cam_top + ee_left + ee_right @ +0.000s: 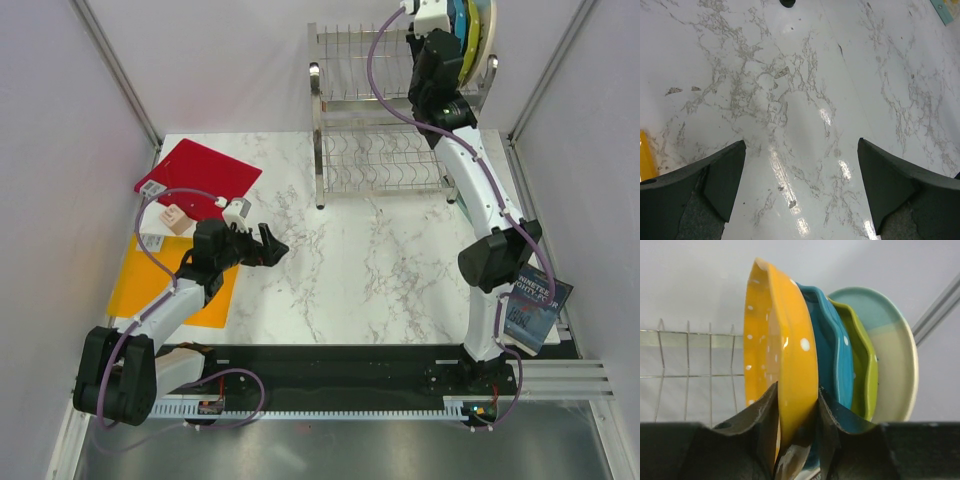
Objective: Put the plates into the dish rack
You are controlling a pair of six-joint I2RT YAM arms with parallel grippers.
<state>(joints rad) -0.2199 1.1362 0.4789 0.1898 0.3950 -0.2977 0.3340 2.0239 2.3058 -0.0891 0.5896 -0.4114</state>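
Note:
Four plates stand on edge side by side at the right end of the dish rack's (pixel 385 100) top tier. In the right wrist view they are an orange dotted plate (pixel 780 330), a blue one (pixel 827 340), a lime-green one (pixel 862 355) and a cream-and-light-blue one (pixel 890 350). My right gripper (pixel 797 387) straddles the orange plate's lower rim, its fingers opening to let it go. From above, that gripper (pixel 440 60) reaches up against the plates (pixel 470 30). My left gripper (pixel 275 245) hovers wide open over bare marble (pixel 801 142), holding nothing.
A red square board (pixel 200 170) and an orange mat (pixel 150 280) lie at the left, with a small white card (pixel 170 220) between them. A dark book (pixel 535 310) sits at the right edge. The rack's lower shelf (pixel 385 165) holds nothing. Walls enclose three sides.

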